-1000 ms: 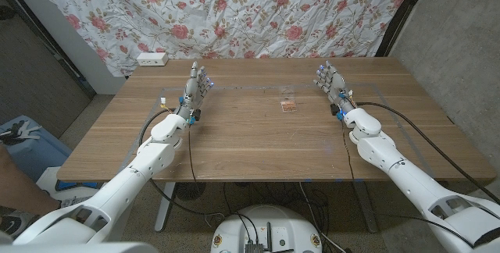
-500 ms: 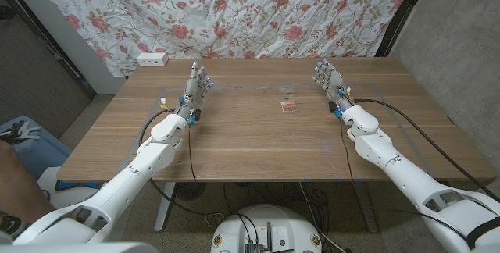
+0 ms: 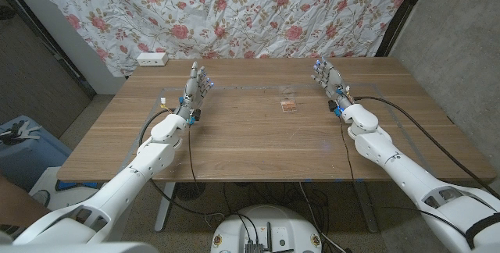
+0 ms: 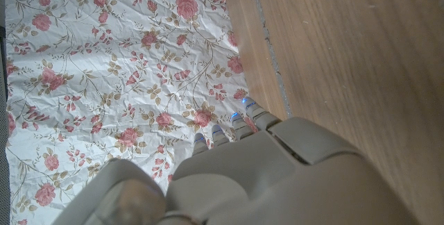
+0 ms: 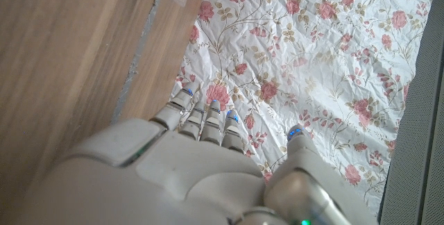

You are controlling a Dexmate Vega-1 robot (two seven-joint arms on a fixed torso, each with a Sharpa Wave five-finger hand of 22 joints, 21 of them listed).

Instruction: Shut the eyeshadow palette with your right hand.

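Left hand [image 3: 197, 87] up on the table's [image 3: 234, 140] left side, fingers spread, holding nothing. White power strip [image 3: 151, 58] way back at the far left corner. Eyeshadow palette [image 3: 290, 105] sitting right of centre, lid state too small to tell. Right hand [image 3: 329, 80] just beyond it to the right, fingers apart, empty, not touching.

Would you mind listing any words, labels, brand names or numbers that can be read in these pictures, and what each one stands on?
None can be read.
The eyeshadow palette is too small in the head view for any print to be made out.
The white box at the table's far left corner shows no legible marking.
The floral cloth behind carries only a rose pattern, no writing.
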